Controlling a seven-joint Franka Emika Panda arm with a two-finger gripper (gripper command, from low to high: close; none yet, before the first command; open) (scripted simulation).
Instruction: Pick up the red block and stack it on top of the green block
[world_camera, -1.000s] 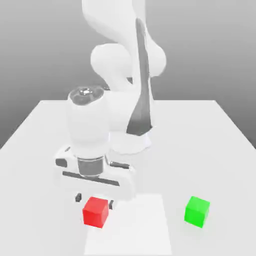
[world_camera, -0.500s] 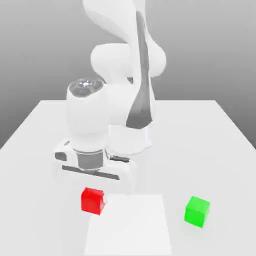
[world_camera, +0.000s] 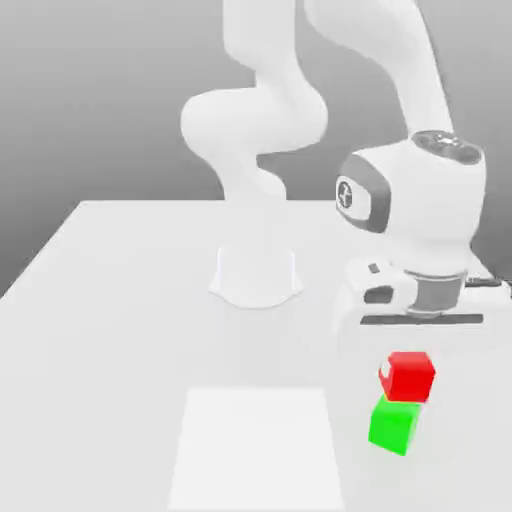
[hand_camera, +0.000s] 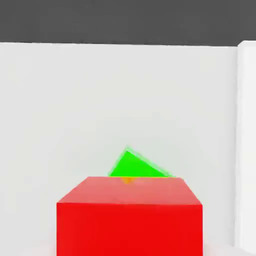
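The white table (world_camera: 110, 300) carries a paler square patch (world_camera: 258, 448) near its front edge. The arm (world_camera: 270, 110) bends toward the exterior view's right, its end effector (world_camera: 408, 362) pointing down and closed on the red block (world_camera: 408, 376). That block sits directly above the green block (world_camera: 394, 426), seemingly touching its top, though contact is hard to confirm; in the hand view a green corner (hand_camera: 136, 166) peeks past the red block's far edge.

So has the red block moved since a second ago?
Yes. The red block has gone from the exterior view's left of the pale floor patch across to its right, and is now raised just above the green block.
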